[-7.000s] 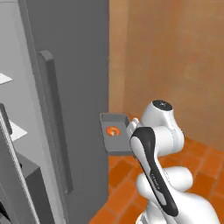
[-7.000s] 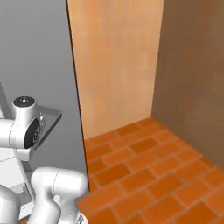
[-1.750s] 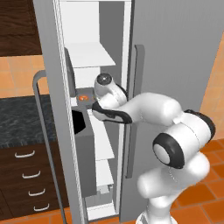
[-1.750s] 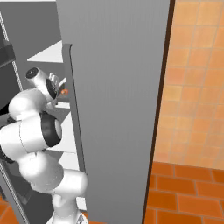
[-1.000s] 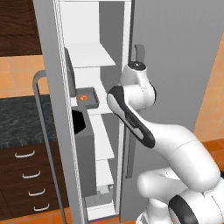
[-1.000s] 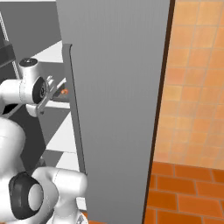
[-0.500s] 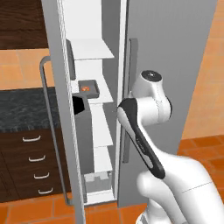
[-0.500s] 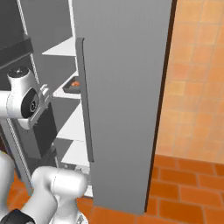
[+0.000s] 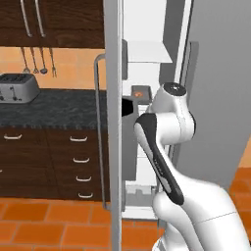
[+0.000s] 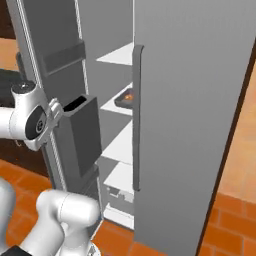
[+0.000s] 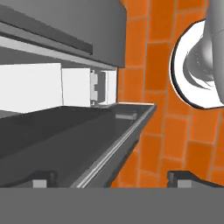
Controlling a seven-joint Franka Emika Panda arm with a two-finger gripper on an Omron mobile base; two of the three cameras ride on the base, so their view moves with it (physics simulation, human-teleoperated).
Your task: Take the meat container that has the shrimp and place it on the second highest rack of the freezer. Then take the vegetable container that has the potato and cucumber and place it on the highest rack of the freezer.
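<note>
Peeking meat container (image 9: 140, 91), freezer (image 10: 190, 100) door-hidden

Shrimp container (image 9: 140, 91) flat on freezer (image 10: 190, 100) second-highest rack (image 10: 120, 106)

White arm (image 9: 164, 162) with dark joints rises from lower right of left base view, upper link slanting up and left to rounded joint with grey cap near frame centre. In right base view, round joint sits at far left, forearm reaching in from left edge. Hand view: gripper (image 11: 112, 178) pointing down toward floor, two dark fingertips (image 11: 43, 179) set far apart at bottom, jaws wide, nothing between them.
</note>
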